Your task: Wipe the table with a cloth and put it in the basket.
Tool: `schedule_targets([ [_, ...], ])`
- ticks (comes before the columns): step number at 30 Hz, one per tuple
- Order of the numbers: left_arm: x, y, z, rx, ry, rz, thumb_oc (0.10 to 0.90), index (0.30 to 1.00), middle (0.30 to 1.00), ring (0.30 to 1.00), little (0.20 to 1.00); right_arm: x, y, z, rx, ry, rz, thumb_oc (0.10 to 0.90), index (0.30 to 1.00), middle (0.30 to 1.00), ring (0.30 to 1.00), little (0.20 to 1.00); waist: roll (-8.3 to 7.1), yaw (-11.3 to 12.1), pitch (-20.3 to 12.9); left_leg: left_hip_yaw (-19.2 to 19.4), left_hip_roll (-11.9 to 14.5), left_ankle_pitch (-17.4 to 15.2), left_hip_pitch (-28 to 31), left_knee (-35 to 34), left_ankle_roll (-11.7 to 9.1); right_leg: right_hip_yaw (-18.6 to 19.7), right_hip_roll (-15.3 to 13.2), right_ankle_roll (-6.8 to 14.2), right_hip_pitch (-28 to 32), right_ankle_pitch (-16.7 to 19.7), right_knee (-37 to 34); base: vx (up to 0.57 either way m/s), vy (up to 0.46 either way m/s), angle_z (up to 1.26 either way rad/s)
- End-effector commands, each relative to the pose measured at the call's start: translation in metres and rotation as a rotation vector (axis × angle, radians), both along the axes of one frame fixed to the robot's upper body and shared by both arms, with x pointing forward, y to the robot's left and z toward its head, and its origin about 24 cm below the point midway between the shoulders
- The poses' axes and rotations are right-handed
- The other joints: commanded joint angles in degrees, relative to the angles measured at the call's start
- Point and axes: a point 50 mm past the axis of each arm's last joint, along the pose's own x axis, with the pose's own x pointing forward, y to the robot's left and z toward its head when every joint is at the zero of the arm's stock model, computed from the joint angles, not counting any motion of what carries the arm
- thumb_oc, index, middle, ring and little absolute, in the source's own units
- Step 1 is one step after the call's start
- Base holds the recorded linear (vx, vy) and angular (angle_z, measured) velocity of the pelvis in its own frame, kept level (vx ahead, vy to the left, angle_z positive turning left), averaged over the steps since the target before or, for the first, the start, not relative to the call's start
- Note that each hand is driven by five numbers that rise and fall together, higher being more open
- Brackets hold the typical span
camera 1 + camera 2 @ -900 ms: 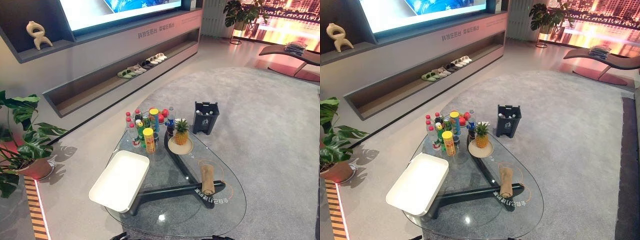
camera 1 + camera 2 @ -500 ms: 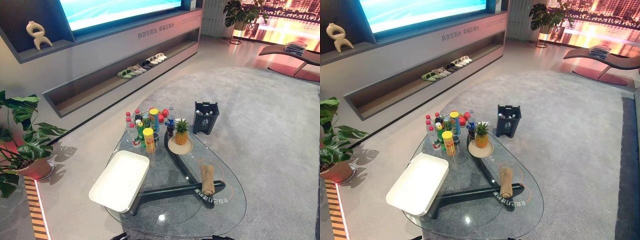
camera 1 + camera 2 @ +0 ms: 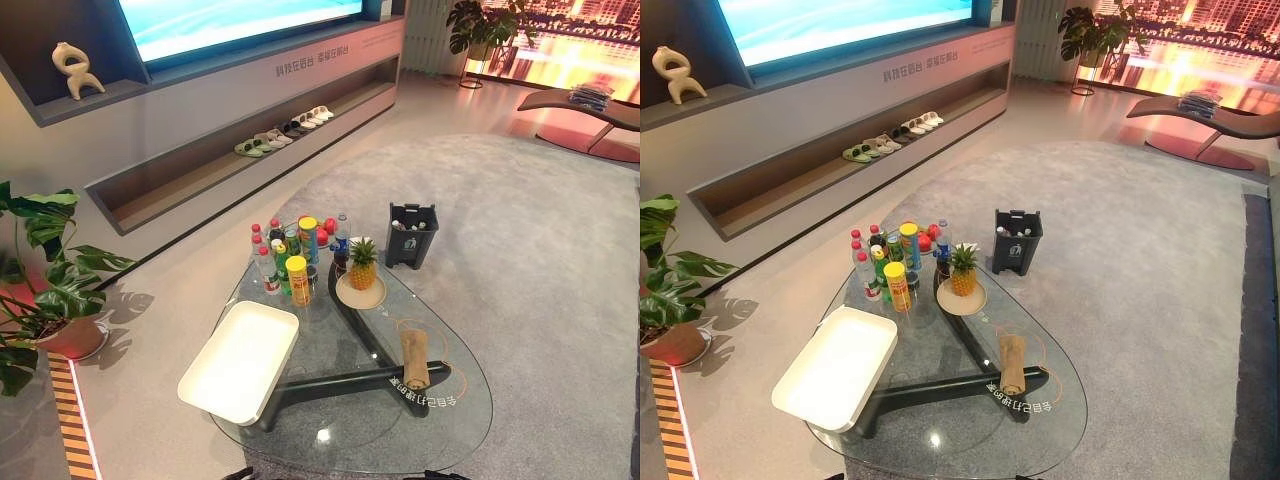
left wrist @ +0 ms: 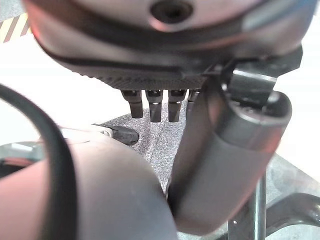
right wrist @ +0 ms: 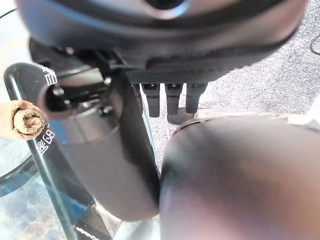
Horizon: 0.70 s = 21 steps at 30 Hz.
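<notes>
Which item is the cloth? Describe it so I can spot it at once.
On the glass table, look at the right side, nearer the robot than the pineapple's plate. The cloth lies there alone: a tan rolled tube, unlike the upright bottles and the white tray.

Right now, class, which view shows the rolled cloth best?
The left eye view: the cloth lies whole on the glass table. The right eye view shows it much the same; the right wrist view shows just its end.

Right hand [image 5: 165,100] hangs, fingers seemingly straight – rolled cloth [image 5: 22,120] on glass table [image 5: 20,200] beside it
</notes>
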Motion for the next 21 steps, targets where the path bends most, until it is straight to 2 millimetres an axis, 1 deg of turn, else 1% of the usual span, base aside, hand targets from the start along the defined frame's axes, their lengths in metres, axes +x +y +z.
schedule_targets([
  [1, 0.015, -0.007, 0.001, -0.003, -0.010, -0.015, 0.800, 0.900, 0.900, 0.900, 0.900, -0.024, 0.006, -0.005, 0.009, 0.121, 0.076, 0.800, 0.900, 0.900, 0.900, 0.900, -2.13, 0.28, 1.71, 0.34, -3.36, 0.12, -2.30, -0.12, 1.89, 0.86, -0.71, 0.65, 0.98, -0.87, 0.84, 0.00, 0.000, 0.00],
  [11, 0.014, -0.004, 0.001, 0.017, -0.014, -0.028, 0.800, 0.900, 0.900, 0.900, 0.900, -0.013, -0.001, -0.002, -0.013, 0.073, 0.087, 0.800, 0.900, 0.900, 0.900, 0.900, -2.22, 0.47, 3.02, 0.95, -3.26, 0.03, -3.06, 0.52, 1.82, 0.89, -0.93, 0.79, 0.13, -0.57, 0.95, 0.01, -0.004, -0.01],
  [15, 0.020, -0.003, 0.002, 0.023, -0.032, -0.040, 0.800, 0.900, 0.900, 0.900, 0.900, -0.003, -0.004, 0.000, -0.023, 0.025, 0.090, 0.800, 0.900, 0.900, 0.900, 0.900, -2.31, 0.55, 4.16, 1.14, -3.24, 0.05, -4.64, 1.37, 1.95, 1.13, -1.02, 0.69, -1.51, -0.22, 1.27, -0.01, -0.007, -0.04],
  [19, 0.020, -0.002, 0.003, 0.026, -0.043, -0.038, 0.800, 0.900, 0.900, 0.900, 0.900, 0.006, -0.006, 0.002, -0.023, -0.037, 0.048, 0.800, 0.900, 0.900, 0.900, 0.900, -2.52, 0.64, 5.30, 1.13, -3.45, -0.15, -5.99, 2.49, 2.15, 1.26, -1.00, 0.60, -2.62, 0.05, 1.43, 0.00, -0.002, -0.01],
  [20, 0.022, -0.002, 0.003, 0.025, -0.053, -0.038, 0.800, 0.900, 0.900, 0.900, 0.900, 0.012, -0.006, 0.004, -0.023, -0.075, 0.036, 0.800, 0.900, 0.900, 0.900, 0.900, -2.54, 0.66, 5.97, 1.03, -3.57, -0.15, -6.77, 2.90, 2.21, 1.30, -0.98, 0.51, -3.38, 0.03, 1.81, 0.00, 0.000, 0.00],
  [21, 0.023, -0.002, 0.003, 0.025, -0.053, -0.038, 0.800, 0.900, 0.900, 0.900, 0.900, 0.013, -0.006, 0.004, -0.023, -0.079, 0.036, 0.800, 0.900, 0.900, 0.900, 0.900, -2.54, 0.65, 6.02, 1.02, -3.58, -0.16, -6.88, 2.96, 2.22, 1.30, -0.98, 0.50, -3.47, 0.02, 1.85, -0.07, -0.004, 0.04],
])
